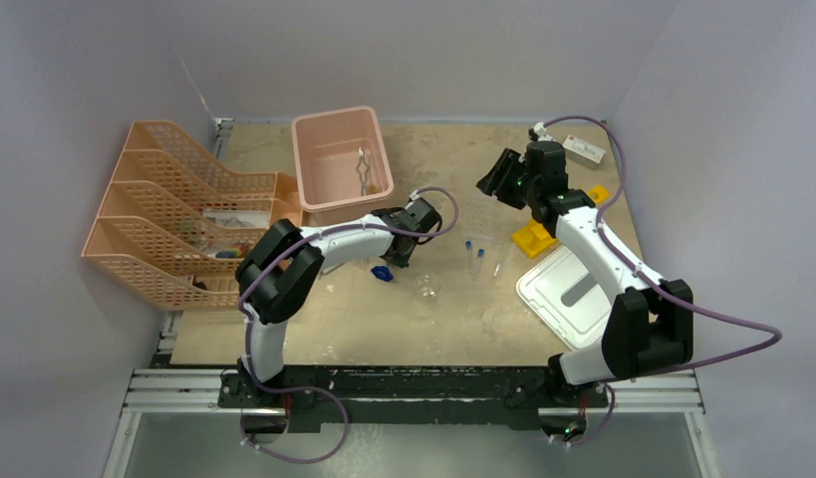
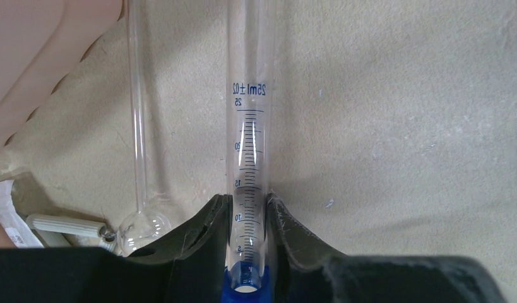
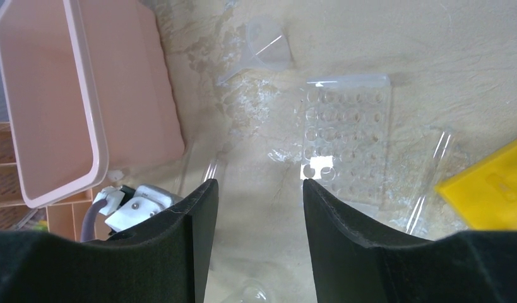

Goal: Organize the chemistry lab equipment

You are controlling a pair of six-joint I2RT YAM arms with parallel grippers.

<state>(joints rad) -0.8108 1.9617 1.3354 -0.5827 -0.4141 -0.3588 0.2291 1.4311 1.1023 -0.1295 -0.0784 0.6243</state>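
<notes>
My left gripper (image 2: 248, 201) is shut on a clear graduated cylinder (image 2: 248, 126), low on its stem just above its blue base (image 2: 246, 281). The cylinder lies along the table, pointing away from the wrist. A long-necked glass flask (image 2: 142, 224) lies just left of it. From above, the left gripper (image 1: 396, 257) is mid-table beside the blue base (image 1: 382, 272). My right gripper (image 3: 261, 183) hangs open and empty over the table, near a clear holed rack (image 3: 347, 136) and a clear funnel (image 3: 265, 47). The yellow rack (image 1: 535, 237), blue-capped tubes (image 1: 473, 249) and small beaker (image 1: 428, 289) sit between the arms.
The pink bin (image 1: 342, 164) stands at the back centre with metal tongs (image 1: 363, 169) inside. Orange mesh trays (image 1: 174, 219) line the left side. A white lid (image 1: 573, 294) lies by the right arm, and a small white box (image 1: 583, 151) sits at the back right.
</notes>
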